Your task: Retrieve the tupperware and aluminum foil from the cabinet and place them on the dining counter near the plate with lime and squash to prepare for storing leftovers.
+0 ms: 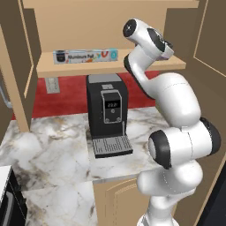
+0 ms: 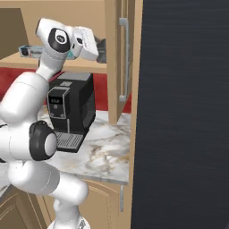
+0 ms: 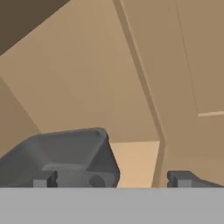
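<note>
The tupperware (image 3: 65,155), a dark grey tub with rounded corners, lies on the cabinet's tan shelf (image 3: 135,162) in the hand view. My gripper (image 3: 113,179) is open, its left fingertip (image 3: 43,179) in front of the tub and the right one in front of the tan cabinet door; nothing is held. The aluminum foil (image 1: 86,56), a long white and pale blue carton with a red V, lies at the left of the same shelf (image 1: 79,68), apart from the hand; it also shows as aluminum foil (image 2: 27,50) at the shelf's far end. Dining counter and plate are out of view.
A black coffee machine (image 1: 108,112) stands on the marbled slab (image 1: 48,150) under the shelf. Open tan cabinet doors (image 1: 17,66) flank the opening. A tall dark panel (image 2: 183,112) and a tan cupboard with a silver handle (image 2: 121,58) rise at the right.
</note>
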Available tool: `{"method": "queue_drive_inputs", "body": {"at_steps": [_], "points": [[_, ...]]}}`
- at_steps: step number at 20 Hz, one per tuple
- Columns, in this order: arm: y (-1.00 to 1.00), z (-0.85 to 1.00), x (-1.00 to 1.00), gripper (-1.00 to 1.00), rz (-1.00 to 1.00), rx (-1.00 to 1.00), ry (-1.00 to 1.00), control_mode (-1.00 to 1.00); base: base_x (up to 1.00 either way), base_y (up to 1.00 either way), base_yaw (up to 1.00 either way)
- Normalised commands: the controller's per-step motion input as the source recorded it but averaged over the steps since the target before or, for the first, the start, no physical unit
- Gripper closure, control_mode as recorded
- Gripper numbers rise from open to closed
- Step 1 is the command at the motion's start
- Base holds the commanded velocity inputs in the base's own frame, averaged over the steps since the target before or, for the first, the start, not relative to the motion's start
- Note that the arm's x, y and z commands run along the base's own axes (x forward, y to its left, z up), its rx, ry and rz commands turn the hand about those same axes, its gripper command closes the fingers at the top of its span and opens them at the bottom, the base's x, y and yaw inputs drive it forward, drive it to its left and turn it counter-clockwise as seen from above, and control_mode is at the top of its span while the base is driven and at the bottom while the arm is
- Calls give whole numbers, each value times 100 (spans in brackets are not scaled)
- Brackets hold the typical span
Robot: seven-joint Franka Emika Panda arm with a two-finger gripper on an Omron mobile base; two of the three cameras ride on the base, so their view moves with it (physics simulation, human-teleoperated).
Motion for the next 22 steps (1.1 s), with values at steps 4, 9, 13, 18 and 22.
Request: {"method": "queue_drive_inputs", "body": {"at_steps": [4, 9, 13, 18, 22], "points": [[-16, -13, 28, -100, 0, 7, 0, -100, 0, 0, 0], [-9, -39, 25, -100, 0, 0, 0, -100, 0, 0, 0], [-4, -31, 32, -100, 0, 0, 0, -100, 0, 0, 0], [-7, -3, 31, -100, 0, 1, 0, -100, 0, 0, 0], [-3, 0, 25, -100, 0, 0, 0, -100, 0, 0, 0]]}}
